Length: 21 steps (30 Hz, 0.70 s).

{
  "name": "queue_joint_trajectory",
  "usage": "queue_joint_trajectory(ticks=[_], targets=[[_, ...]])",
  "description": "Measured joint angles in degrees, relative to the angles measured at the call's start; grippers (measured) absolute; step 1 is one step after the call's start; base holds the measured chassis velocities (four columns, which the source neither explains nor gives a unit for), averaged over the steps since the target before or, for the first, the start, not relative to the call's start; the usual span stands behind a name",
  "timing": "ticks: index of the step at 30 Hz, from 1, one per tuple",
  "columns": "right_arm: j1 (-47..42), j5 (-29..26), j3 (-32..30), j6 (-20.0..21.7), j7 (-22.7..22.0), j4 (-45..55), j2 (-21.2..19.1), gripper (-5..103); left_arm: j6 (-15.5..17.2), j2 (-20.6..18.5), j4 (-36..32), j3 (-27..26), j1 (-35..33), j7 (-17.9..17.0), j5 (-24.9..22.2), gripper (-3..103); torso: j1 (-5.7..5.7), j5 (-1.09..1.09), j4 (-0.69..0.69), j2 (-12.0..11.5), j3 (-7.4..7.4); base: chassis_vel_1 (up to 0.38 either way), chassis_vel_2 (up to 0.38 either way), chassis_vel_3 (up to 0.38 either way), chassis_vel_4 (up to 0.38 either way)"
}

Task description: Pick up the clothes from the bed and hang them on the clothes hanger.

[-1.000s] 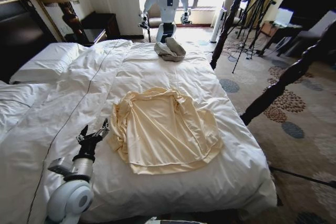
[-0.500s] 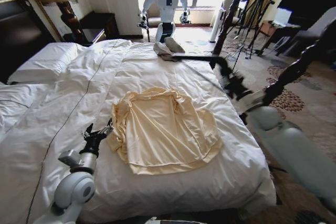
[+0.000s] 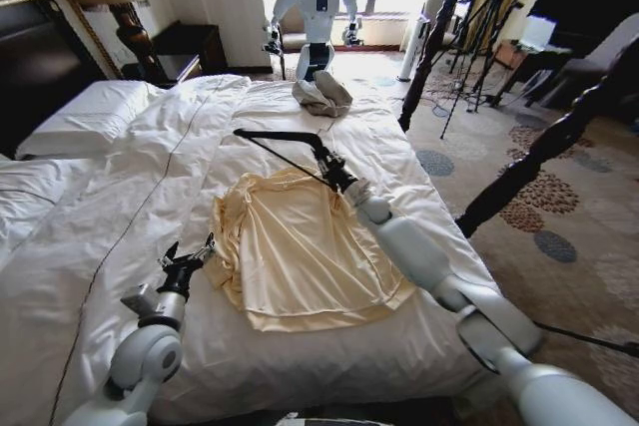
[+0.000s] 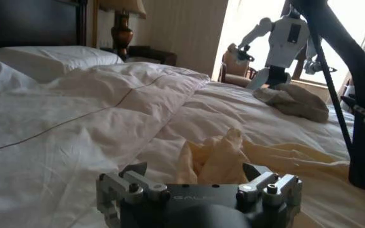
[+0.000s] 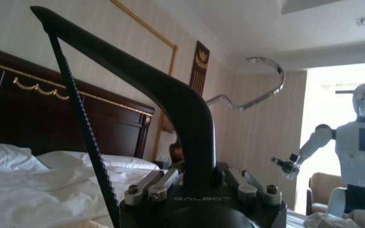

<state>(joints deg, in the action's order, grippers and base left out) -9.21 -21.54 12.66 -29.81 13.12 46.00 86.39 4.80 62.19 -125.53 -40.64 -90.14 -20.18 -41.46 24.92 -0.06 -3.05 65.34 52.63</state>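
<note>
— Starting at the left side, what is the state of the left gripper (image 3: 190,259)?

— It rests low over the white duvet of the bed (image 3: 120,207), at about eight o'clock from the clothes (image 3: 310,251). Its fingers (image 4: 135,172) stand spread apart with nothing between them. In the left wrist view the near fold of the cream fabric lies just beyond the open fingertips; contact cannot be confirmed.

— And the clothes themselves?

— One pale cream-yellow shirt, lying flat and somewhat rumpled on the duvet near the middle of the bed's foot half. Its left edge is bunched into folds beside the left gripper. A small grey-beige bundle (image 3: 323,95) sits well apart at twelve o'clock, close to the far edge of the bed.

— Moving right: the right gripper?

— The right gripper (image 3: 337,175) is extended over the bed, just above the shirt's collar end, at roughly one o'clock from the shirt's centre. Its fingers are closed on the clothes hanger (image 3: 285,141). The right wrist view confirms the black hanger body clamped between the pads (image 5: 163,183), with the metal hook curving off above.

— Position of the hanger?

— It projects from the gripper toward ten o'clock, held above the duvet beyond the shirt's upper edge, apart from the fabric.

— Anything further right?

— A dark turned bedpost (image 3: 544,152) rises at three o'clock, beside the patterned carpet (image 3: 559,246).
</note>
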Motion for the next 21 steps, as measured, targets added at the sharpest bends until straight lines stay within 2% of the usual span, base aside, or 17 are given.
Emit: queue_joint_trajectory(ticks=[3,6,10,21], targets=[[0.2,2.0,-1.2,-0.5,0.6,-3.0,2.1,21,0.0,-0.4,0.0,-0.8,-0.3,0.0,-0.4,100,0.00,-0.01,-0.03,0.0,0.00,0.000,0.000,0.000,0.000],[0.2,4.1,-1.7,0.5,0.3,-3.3,2.2,21,0.0,-0.9,0.1,-1.4,-0.4,0.0,-0.8,100,-0.01,0.00,-0.06,0.0,-0.01,0.000,0.000,0.000,0.000],[0.0,5.4,-1.8,2.2,0.1,-2.6,0.1,21,-0.1,-0.9,0.7,-1.3,0.4,0.0,-1.0,100,-0.01,0.02,-0.08,0.0,-0.01,0.000,0.000,0.000,0.000],[0.0,4.4,-1.7,5.2,2.4,1.2,-5.8,21,-0.3,0.2,1.1,0.1,0.9,0.1,-0.1,100,-0.01,0.04,-0.09,0.0,-0.01,0.000,0.000,0.000,0.000]])
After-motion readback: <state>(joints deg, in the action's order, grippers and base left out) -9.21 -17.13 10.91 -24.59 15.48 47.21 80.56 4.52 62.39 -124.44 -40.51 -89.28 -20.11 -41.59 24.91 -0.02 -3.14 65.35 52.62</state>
